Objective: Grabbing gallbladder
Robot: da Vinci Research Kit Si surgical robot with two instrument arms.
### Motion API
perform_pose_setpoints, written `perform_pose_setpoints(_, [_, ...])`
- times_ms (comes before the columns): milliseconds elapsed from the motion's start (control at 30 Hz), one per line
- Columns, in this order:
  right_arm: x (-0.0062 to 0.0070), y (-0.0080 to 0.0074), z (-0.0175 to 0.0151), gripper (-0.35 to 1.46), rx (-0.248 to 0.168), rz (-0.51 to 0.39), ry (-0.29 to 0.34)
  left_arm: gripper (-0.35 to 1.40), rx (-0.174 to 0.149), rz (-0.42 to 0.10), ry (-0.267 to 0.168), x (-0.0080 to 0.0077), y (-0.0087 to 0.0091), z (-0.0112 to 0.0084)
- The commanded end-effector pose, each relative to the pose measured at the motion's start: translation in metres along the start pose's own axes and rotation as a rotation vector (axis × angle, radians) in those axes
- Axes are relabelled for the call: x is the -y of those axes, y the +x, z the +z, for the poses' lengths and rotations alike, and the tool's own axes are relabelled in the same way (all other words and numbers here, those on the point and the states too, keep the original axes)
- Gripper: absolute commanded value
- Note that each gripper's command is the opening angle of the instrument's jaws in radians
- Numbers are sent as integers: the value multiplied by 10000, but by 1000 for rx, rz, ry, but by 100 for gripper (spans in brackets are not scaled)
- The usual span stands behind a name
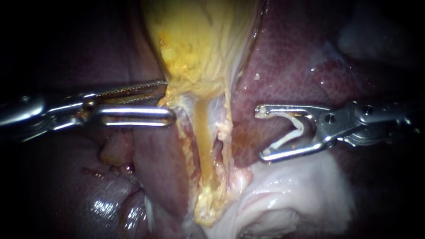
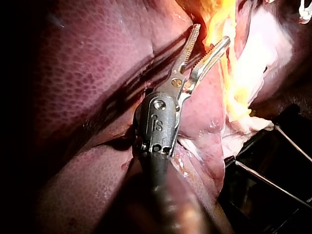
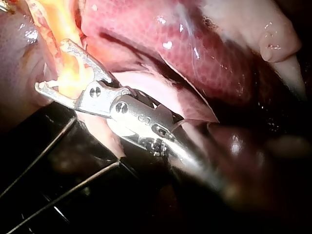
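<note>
We see mottled, dark red liver [image 1: 287, 66] on both sides. Pale white tissue [image 1: 301, 194] bulges at lower right. A white clip [image 1: 295, 128], bent open, stands before the right lobe. Both wrist views show a dark frame [image 2: 258, 151] with thin wires [image 3: 44, 150] beside the tissue.

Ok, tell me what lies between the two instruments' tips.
In the endoscope view, the gallbladder at its yellow neck and a strip of liver lie between the left instrument and the right instrument, which carries a white clip.
</note>
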Motion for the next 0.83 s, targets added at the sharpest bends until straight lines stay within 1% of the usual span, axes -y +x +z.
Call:
perform_pose_setpoints(33, [0,0,0,60,0,0,0,5,-8,5,-7,-2,2,0])
perform_pose_setpoints(100, [1,0,0,60,0,0,0,-22,-29,3,-17,-6,8,1])
perform_pose_setpoints(133, [1,1,0,60,0,0,0,-35,-35,4,-21,-8,11,1])
perform_pose_setpoints(233, [2,1,0,60,0,0,1,-35,-74,2,-40,-12,16,0])
perform_pose_setpoints(300, [2,1,0,60,0,0,1,-35,-84,1,-53,-14,16,-3])
perform_pose_setpoints(500, [2,1,0,60,0,0,1,-35,-88,-4,-74,-13,13,-6])
perform_pose_setpoints(833, [2,1,0,60,0,0,1,-35,-90,-6,-67,-9,12,-7])
